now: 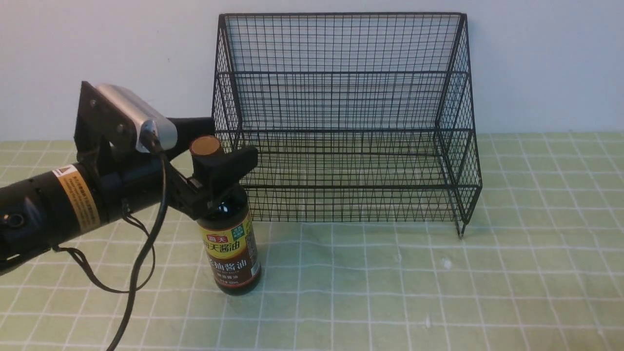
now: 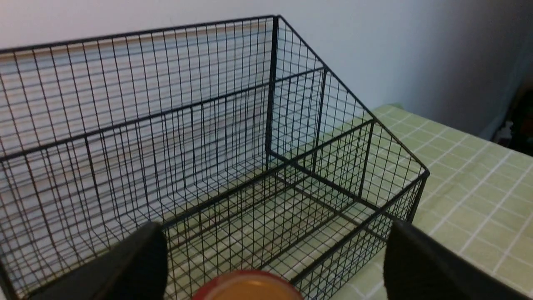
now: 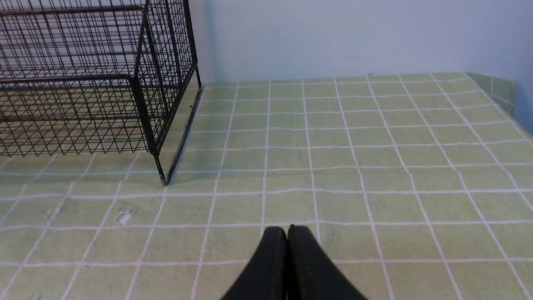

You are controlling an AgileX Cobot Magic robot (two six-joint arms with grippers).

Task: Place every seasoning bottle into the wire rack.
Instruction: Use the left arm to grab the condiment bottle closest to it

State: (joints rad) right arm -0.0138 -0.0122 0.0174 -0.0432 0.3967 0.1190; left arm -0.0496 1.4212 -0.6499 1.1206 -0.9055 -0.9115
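The seasoning bottle (image 1: 231, 243), dark with a reddish-brown cap and a yellow and brown label, stands upright on the green checked cloth just in front of the wire rack's left front corner. My left gripper (image 1: 222, 146) is open, with one finger on each side of the bottle's neck. In the left wrist view the cap (image 2: 247, 287) sits between the wide-apart fingers (image 2: 141, 262), nearer one of them and with a gap on both sides. The black two-tier wire rack (image 1: 341, 97) stands against the wall and holds nothing. My right gripper (image 3: 287, 233) is shut and empty above the cloth, out of the front view.
The rack's right front leg (image 3: 162, 177) stands on the cloth near my right gripper. The table's right edge (image 3: 499, 91) shows in the right wrist view. A white wall runs behind the rack. A black cable (image 1: 141, 258) hangs from my left arm.
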